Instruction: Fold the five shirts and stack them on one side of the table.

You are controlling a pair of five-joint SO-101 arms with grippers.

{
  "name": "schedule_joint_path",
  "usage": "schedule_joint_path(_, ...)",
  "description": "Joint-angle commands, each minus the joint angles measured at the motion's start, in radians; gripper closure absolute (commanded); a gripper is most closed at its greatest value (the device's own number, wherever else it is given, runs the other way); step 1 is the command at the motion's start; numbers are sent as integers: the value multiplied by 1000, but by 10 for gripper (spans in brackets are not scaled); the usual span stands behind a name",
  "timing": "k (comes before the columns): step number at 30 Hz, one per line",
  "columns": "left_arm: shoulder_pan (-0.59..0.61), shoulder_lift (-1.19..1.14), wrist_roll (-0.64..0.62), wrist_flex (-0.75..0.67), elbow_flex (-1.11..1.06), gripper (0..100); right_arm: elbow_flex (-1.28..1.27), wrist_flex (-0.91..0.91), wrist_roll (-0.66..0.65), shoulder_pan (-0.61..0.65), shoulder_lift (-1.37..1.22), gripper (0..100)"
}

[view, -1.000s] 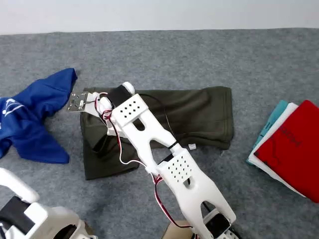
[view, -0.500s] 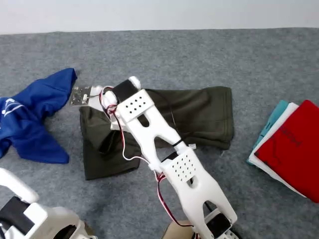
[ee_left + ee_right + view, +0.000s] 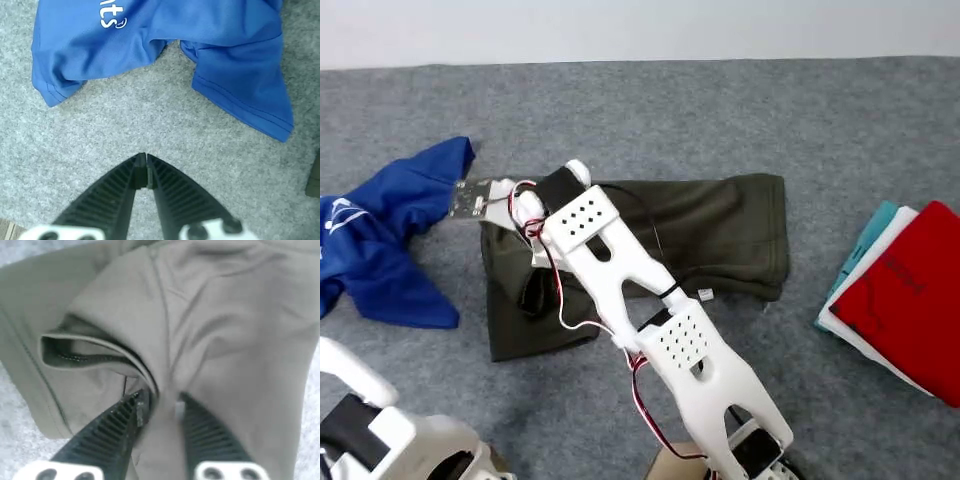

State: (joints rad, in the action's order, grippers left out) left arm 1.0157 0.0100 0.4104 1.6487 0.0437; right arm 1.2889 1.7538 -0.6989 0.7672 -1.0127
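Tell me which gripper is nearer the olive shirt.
Right. The right gripper is partly open at a fold of the olive shirt; the left gripper sits shut over bare carpet near the blue shirt.

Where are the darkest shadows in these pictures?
Right wrist view: darkest inside the fold of the green shirt, beside the right claw. Left wrist view: a thin shadow under the edge of the blue shirt. High view: even light on the table, no glare.

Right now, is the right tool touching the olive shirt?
Touching. In the right wrist view, the right tool is partly open at a raised fold of the olive shirt.
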Motion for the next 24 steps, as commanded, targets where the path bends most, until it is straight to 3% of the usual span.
schedule_joint_path(1, -6, 14, 8, -17, 7, 993, 14, 44, 40, 10, 133, 765)
schedule_joint_path(10, -6, 6, 8, -18, 7, 993, -261, 41, -44, 91, 251, 764)
schedule_joint_path(24, -5, 5, 8, -38, 2, 993, -295, -177, -109, 96, 105, 763)
